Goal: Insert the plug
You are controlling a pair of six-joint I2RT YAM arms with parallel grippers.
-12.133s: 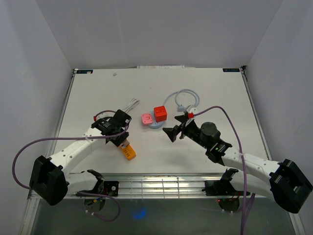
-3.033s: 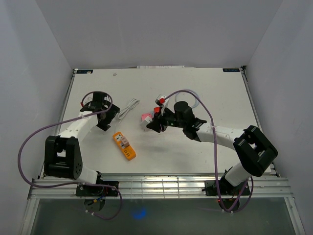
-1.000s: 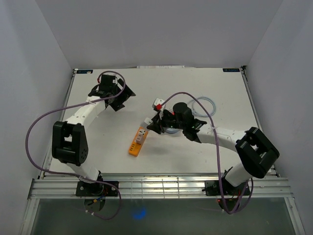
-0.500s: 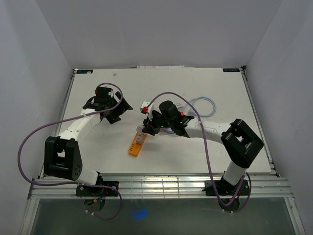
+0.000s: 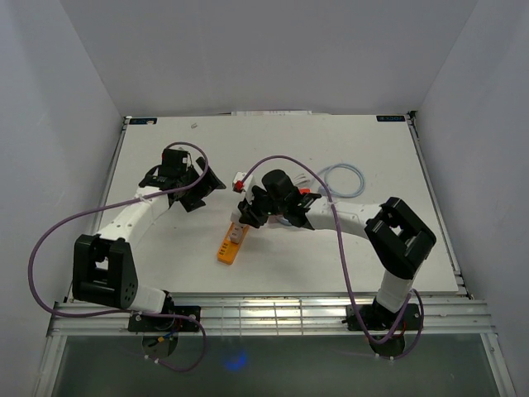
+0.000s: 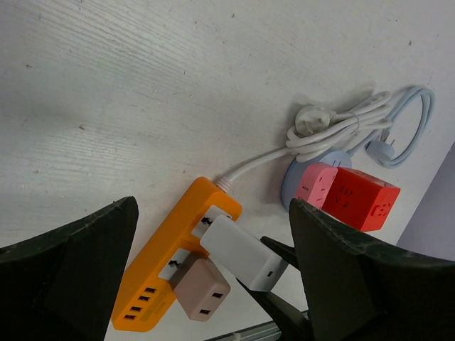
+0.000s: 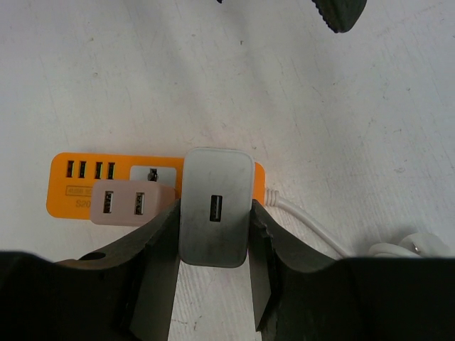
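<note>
Gripping the white plug [image 7: 215,208] by its two long sides, the right gripper [image 7: 215,220] holds it over the cable end of the orange power strip [image 7: 71,202], just beside a beige adapter [image 7: 128,201] seated in the strip. Whether the prongs are in, I cannot tell. The strip lies near the middle of the white table [image 5: 364,248]. A red cube [image 6: 362,199], a pink cube [image 6: 316,186] and a coiled white cable [image 6: 341,124] sit beyond it. Pale grey walls [image 5: 273,58] close the table in on three sides. The right arm bends at its elbow and reaches leftward across the table. The left arm stretches forward along the left side. The left gripper [image 6: 213,206] is spread wide, empty and apart from the strip.
</note>
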